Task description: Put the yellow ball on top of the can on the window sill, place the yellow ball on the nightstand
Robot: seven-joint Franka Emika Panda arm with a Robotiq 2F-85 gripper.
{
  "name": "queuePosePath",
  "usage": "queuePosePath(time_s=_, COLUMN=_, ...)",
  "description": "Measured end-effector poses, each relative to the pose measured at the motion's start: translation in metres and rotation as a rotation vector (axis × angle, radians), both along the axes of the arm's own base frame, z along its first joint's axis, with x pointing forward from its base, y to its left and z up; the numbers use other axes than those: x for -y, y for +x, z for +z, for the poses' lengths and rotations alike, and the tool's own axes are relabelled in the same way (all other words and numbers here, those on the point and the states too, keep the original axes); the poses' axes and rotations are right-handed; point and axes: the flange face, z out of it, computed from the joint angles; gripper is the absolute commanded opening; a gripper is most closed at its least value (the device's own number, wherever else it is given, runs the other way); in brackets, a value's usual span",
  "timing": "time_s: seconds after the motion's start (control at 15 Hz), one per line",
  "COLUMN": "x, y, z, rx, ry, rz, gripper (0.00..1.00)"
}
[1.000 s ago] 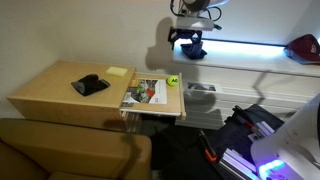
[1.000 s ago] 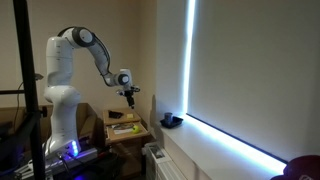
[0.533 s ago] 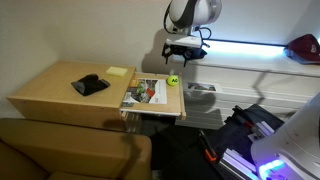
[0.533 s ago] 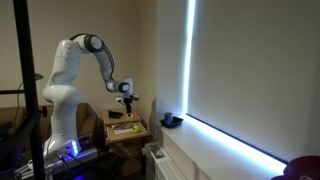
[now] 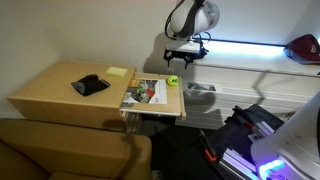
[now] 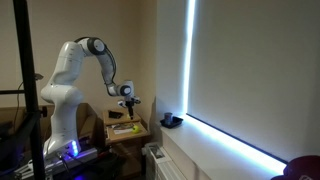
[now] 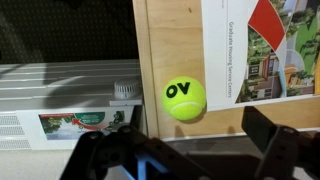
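The claw [image 7: 185, 138] hangs wide open over the yellow ball [image 7: 185, 98], which sits in the nightstand's open drawer just beside a magazine [image 7: 255, 50], so I'd say it's lining up the pickup: lower straight, then close.
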Motion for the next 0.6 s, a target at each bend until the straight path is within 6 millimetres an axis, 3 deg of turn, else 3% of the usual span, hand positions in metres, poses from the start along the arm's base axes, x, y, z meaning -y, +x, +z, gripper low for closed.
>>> queuePosePath(time_s=0.4, x=0.007, y=0.024, z=-0.038, rx=0.054, ry=0.041, rz=-0.102, gripper=1.00)
queuePosePath(time_s=0.6, x=0.007, y=0.026, z=-0.042, rx=0.053, ry=0.038, rz=-0.105, gripper=1.00)
